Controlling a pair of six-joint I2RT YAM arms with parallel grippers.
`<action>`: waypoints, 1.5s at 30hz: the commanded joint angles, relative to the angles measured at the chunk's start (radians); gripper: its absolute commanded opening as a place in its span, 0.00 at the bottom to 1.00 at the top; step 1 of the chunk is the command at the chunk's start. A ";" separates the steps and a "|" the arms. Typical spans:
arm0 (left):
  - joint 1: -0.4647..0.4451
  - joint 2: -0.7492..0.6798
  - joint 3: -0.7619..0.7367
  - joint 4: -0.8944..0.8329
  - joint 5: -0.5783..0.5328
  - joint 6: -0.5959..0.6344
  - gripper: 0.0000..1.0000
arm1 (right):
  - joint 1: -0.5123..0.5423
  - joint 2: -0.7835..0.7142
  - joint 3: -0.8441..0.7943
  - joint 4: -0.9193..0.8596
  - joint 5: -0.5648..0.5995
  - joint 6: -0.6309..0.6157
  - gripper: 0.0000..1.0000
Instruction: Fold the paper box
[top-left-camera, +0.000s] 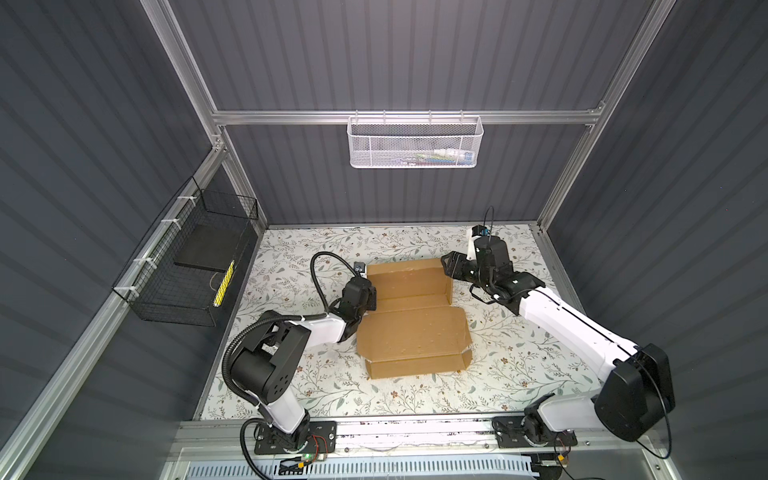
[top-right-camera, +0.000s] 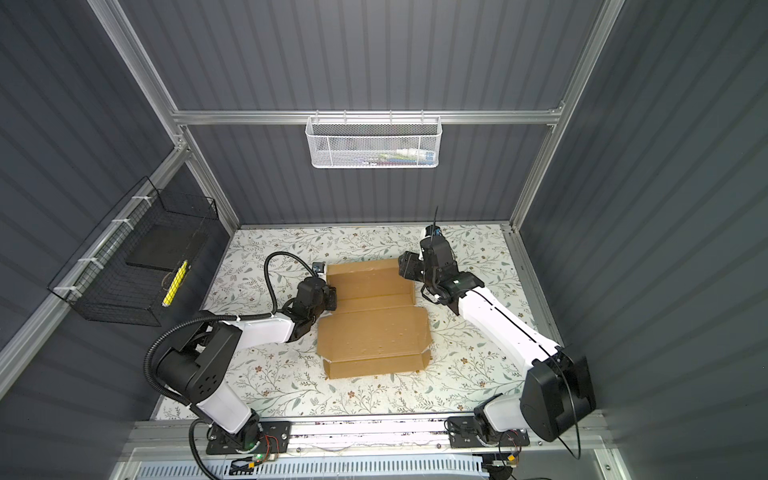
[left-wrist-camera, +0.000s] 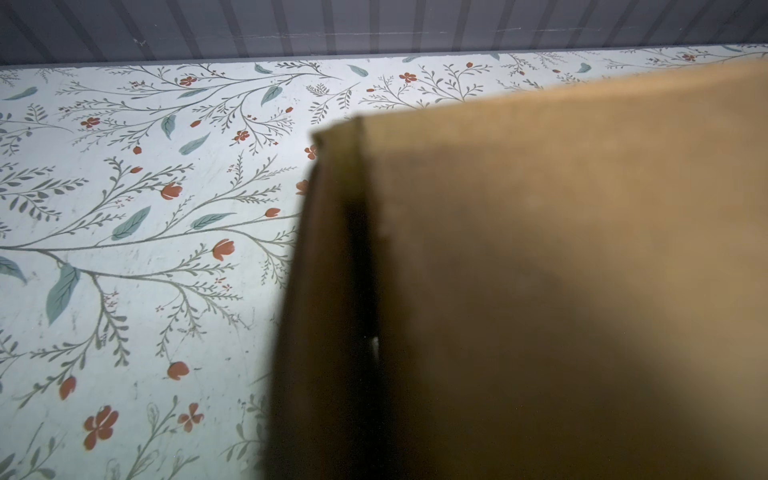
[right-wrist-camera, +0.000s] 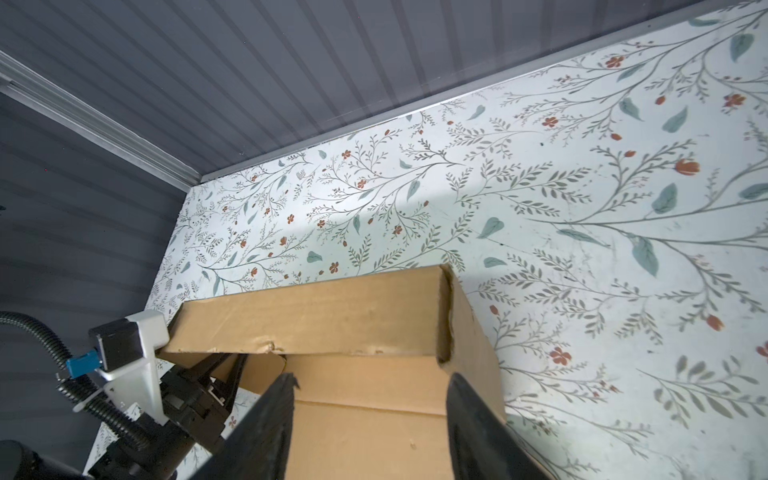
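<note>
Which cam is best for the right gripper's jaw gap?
Right wrist view: the right gripper fills the foreground, fingers clearly apart at the paper box side wall. Both top views show it only as a small dark shape at the box's far right corner, gap unreadable. Left wrist view shows only the box and table.

Black wire basket (top-left-camera: 166, 305) on left wall, white mesh basket (top-left-camera: 390, 145) on back rail.

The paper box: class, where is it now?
In both top views the paper box lies centrally, the left gripper at its left wall and the right gripper at its far right corner.
</note>
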 joint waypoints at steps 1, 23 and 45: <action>-0.007 -0.006 -0.022 0.012 -0.015 0.014 0.00 | 0.016 0.040 0.052 0.046 -0.037 0.040 0.60; -0.022 -0.014 -0.039 0.016 -0.027 0.028 0.00 | 0.059 0.206 0.085 0.153 -0.084 0.137 0.58; -0.025 -0.025 -0.039 0.008 -0.030 0.028 0.00 | 0.060 0.194 0.019 0.156 -0.072 0.140 0.58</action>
